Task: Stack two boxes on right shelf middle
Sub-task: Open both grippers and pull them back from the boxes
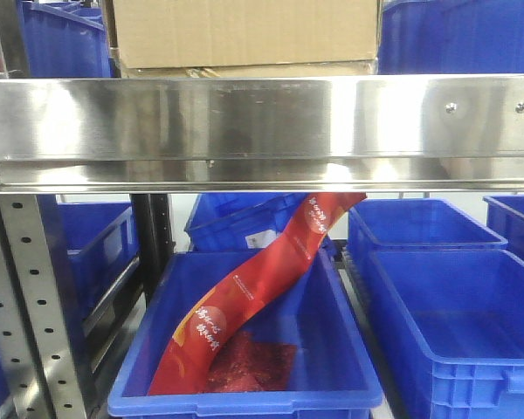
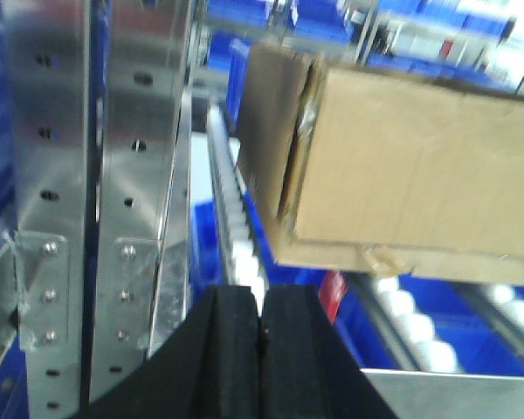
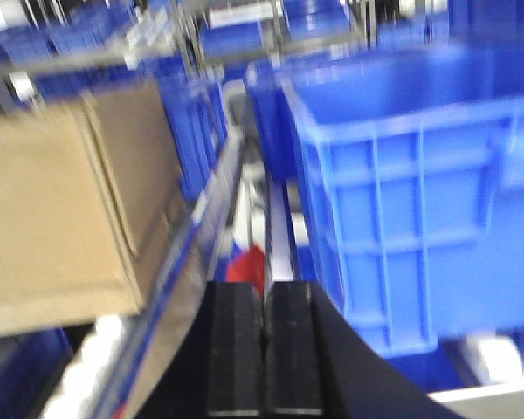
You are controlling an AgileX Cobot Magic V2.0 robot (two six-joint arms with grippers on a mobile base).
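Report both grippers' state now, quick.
Left gripper: closed, pads pressed together, holding nothing.
Right gripper: closed, pads together, holding nothing.

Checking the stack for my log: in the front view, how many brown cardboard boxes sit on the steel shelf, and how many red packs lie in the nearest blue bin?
Cardboard boxes on the shelf: 1, a single box with its flaps at the front
Red packs in the nearest bin: 2, the long red bag and the flat dark red pack
Total: 3
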